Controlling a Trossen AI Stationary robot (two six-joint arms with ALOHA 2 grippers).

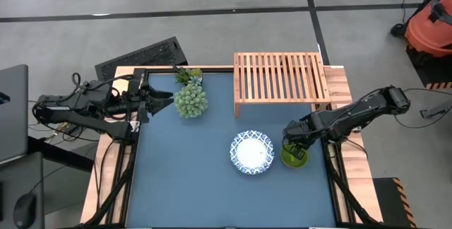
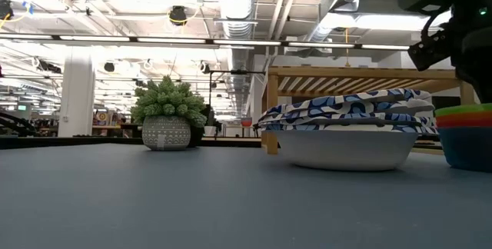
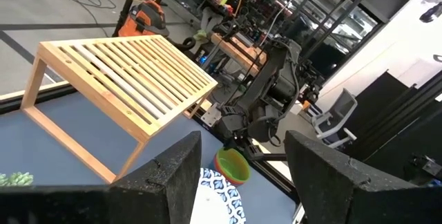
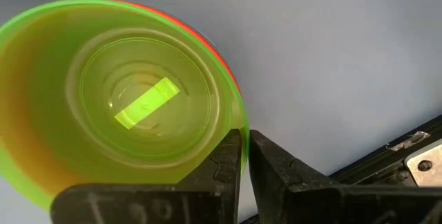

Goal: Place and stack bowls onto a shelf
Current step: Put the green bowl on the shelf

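Overhead, the high view shows two arms, one wooden shelf [image 1: 281,78] at the upper middle of the frame, two potted plants [image 1: 191,100] left of it, one patterned white bowl [image 1: 252,152] at lower centre, and a green bowl [image 1: 294,156] just right of that on the blue desk [image 1: 183,179]. The right gripper [image 1: 294,148] sits over the green bowl's rim; the left gripper [image 1: 164,102] waits at the desk's left edge near the plants. Grey floor, cables and an orange vacuum surround the desk.

Low view: the white bowls [image 2: 346,134] look like a stack, though the count is hard to make out. At the right edge, cut off, small bowls are nested green over red over blue [image 2: 465,137]. Shelf legs stand behind; ceiling pipes and lights fill the room.

Left wrist view: its fingers stand wide apart, framing the shelf, the far arm and the nested bowls.

Right wrist view: the fingers are pinched nearly together on the green bowl's rim [image 4: 124,106]; a red edge peeks beneath.
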